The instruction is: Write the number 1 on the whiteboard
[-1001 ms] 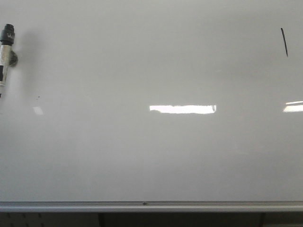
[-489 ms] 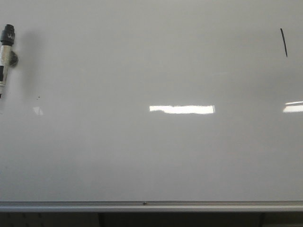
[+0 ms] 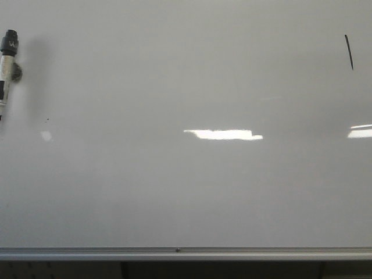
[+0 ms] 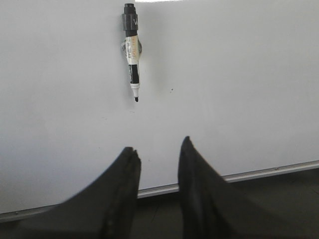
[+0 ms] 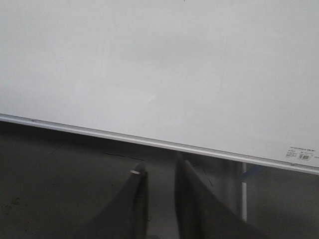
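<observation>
Left hand (image 4: 158, 149) empty, marker (image 4: 131, 48) edge-cropped.

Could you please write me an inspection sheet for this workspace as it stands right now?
Surface: whiteboard, glossy, with light reflections; silver rail along its lower edge.
Job's things: number 1, a short slanted black stroke at the board's upper right in the front view.
Marker: marker clings to the board at far left, tip down and uncapped, held by neither tool.
Clutter: small dark speck near the marker; small label sticker at a board corner.
Grippers: left tool open and empty, off the board; right tool slightly parted, empty, below the rail.
Cables: nothing seen.
Surroundings: dark floor below the board; a stand leg.
</observation>
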Available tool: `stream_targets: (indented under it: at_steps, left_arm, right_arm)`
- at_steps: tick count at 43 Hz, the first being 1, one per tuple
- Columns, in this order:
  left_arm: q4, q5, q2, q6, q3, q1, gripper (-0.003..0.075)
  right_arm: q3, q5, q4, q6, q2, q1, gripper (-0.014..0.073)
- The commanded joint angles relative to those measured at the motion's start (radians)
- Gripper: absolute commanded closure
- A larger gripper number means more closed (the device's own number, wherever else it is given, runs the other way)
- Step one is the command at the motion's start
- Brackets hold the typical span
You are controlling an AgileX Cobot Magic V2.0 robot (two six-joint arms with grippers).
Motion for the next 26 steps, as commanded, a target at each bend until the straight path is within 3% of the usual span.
stream_targets:
  at_steps: [1, 3, 26]
  left_arm:
    - [0.006, -0.071, 0.005, 0.003, -0.026, -0.009, 0.0694]
    - [0.006, -0.071, 0.005, 0.003, -0.026, -0.009, 0.0733]
    - [0.005, -0.07, 0.005, 0.003, -0.026, -0.009, 0.0741]
  right_arm:
    - [-0.02, -0.077, -0.02, -0.011, 0.007, -0.006, 0.0637]
    - [-0.02, -0.077, -0.02, -0.011, 0.007, -0.006, 0.0696]
    - [-0.02, -0.059, -0.019, -0.01, 0.007, -0.006, 0.069]
